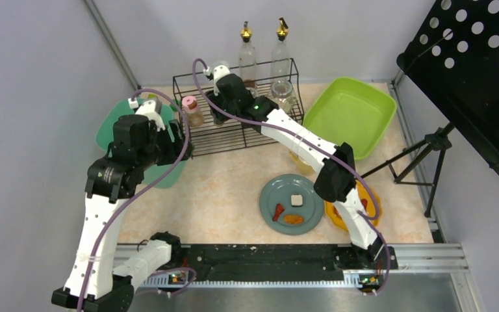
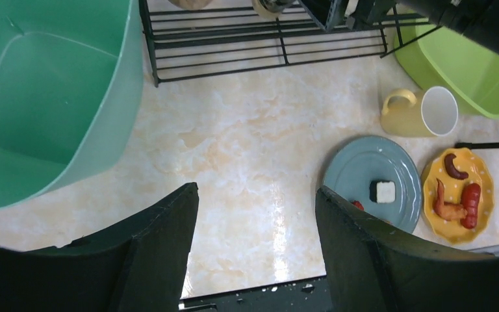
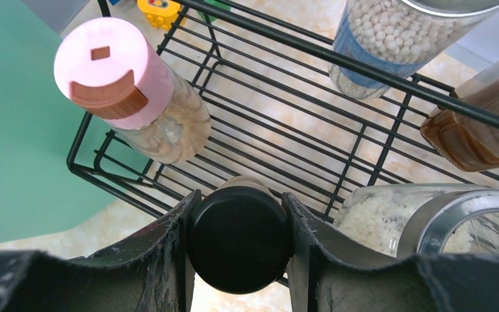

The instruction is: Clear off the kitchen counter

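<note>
Right gripper (image 3: 239,205) is seen clamped on a black-capped jar (image 3: 239,250) at bottom centre of its wrist view, at the wire rack's (image 1: 227,133) edge. The pink-lidded shaker (image 3: 114,71), upper left, could be toppled by a sideways swing. Left gripper (image 2: 256,192) is held open and empty above the kitchen counter (image 1: 214,195), mid-frame.

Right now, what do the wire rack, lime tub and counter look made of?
The wire rack: thin rods in a grid, likely metal with a black coating. The lime tub: plastic by the look, smooth, slightly glossy, with rounded moulded corners. The counter: beige marble pattern, glossy with glare; whether real stone or laminate cannot be told.
</note>
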